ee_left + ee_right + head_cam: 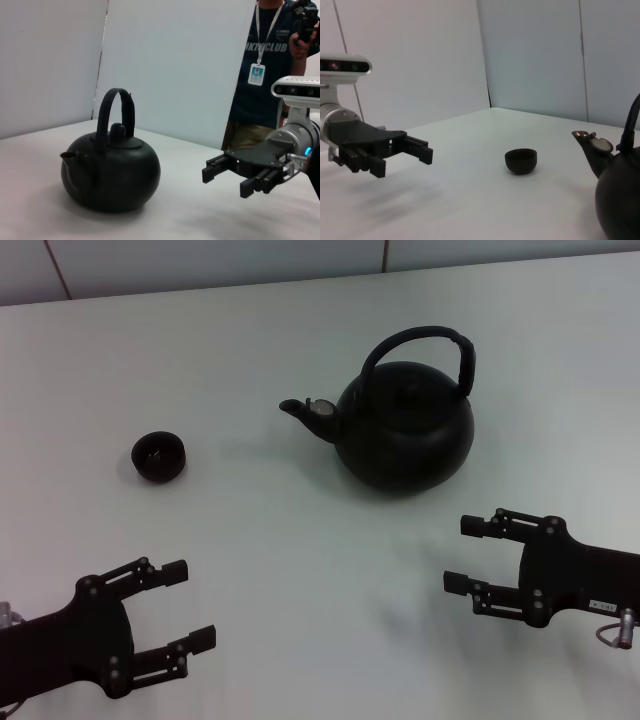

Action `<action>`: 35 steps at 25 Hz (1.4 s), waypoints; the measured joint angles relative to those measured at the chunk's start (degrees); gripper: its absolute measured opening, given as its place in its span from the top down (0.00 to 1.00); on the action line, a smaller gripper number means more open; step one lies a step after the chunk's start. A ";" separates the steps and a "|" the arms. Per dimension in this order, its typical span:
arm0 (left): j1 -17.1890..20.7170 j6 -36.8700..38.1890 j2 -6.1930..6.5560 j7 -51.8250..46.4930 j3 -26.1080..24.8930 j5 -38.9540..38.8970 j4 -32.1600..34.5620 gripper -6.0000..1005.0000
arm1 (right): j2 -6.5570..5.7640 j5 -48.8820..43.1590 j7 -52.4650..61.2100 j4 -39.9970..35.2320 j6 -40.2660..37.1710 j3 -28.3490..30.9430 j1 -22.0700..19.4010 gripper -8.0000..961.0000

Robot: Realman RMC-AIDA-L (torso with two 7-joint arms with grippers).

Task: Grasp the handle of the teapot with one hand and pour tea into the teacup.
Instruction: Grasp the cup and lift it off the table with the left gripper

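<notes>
Both grippers sit low at the near table edge, jaws spread, holding nothing: left gripper, right gripper. Teapot stands mid-table, handle upright and reachable, spout toward teacup, well apart. Right looks better placed to grasp.

A plain white, matte tabletop carries two things, both standing directly on it. The large round, glossy black teapot sits upright toward the table's far side, its tall arched black handle rising over the lid and its short spout aimed at the robot's left. The small, low, black handleless teacup stands upright well apart from the teapot, out beyond the spout on the robot's left, and slightly nearer the robot than the teapot.
</notes>
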 joint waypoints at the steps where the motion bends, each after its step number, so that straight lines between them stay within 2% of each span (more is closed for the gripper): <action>1: -0.07 0.01 0.01 -0.05 -0.10 -0.01 0.00 0.21 | 0.00 -0.05 0.00 0.00 0.00 0.00 0.00 0.25; 20: -0.24 0.12 -0.19 -0.13 -1.28 0.00 -0.13 0.21 | 0.00 0.13 0.00 0.00 -0.34 0.01 0.10 0.25; 21: 0.20 -1.33 -0.52 1.17 -8.69 -0.11 -0.92 0.21 | 0.00 0.22 0.00 0.00 -0.38 0.04 0.09 0.25; 22: 0.75 -3.42 -0.69 5.74 -18.50 -0.14 -3.87 0.21 | 0.00 0.28 0.00 -0.01 -0.43 0.22 0.10 0.25; 23: 0.75 -3.42 -0.69 5.74 -18.50 -0.14 -3.87 0.21 | 0.00 0.28 0.00 -0.01 -0.43 0.22 0.10 0.25; 24: 0.95 -4.12 -0.68 7.31 -21.58 -0.17 -5.04 0.21 | 0.00 0.31 0.00 -0.01 -0.45 0.36 0.10 0.25; 25: 0.95 -4.12 -0.68 7.31 -21.58 -0.17 -5.04 0.21 | 0.00 0.33 0.00 -0.01 -0.45 0.46 0.09 0.25; 26: 2.02 -7.00 -0.69 12.95 -29.89 -0.18 -8.74 0.21 | 0.00 0.34 0.00 -0.01 -0.45 0.52 0.09 0.25; 29: 2.02 -7.00 -0.69 12.95 -29.89 -0.18 -8.74 0.21 | 0.00 0.41 0.00 -0.02 -0.45 0.62 0.10 0.26; 30: 2.53 -7.98 -0.71 15.40 -32.55 -0.18 -10.31 0.21 | 0.00 0.43 0.00 -0.03 -0.45 0.63 0.16 0.26; 32: 3.06 -8.45 -0.69 18.12 -34.48 -0.17 -12.02 0.21 | 0.00 0.46 0.00 -0.09 -0.45 0.62 0.52 0.26; 35: 3.08 -8.41 -0.73 18.15 -34.36 -0.17 -12.05 0.21 | 0.00 0.47 0.01 -0.12 -0.45 0.62 0.70 0.26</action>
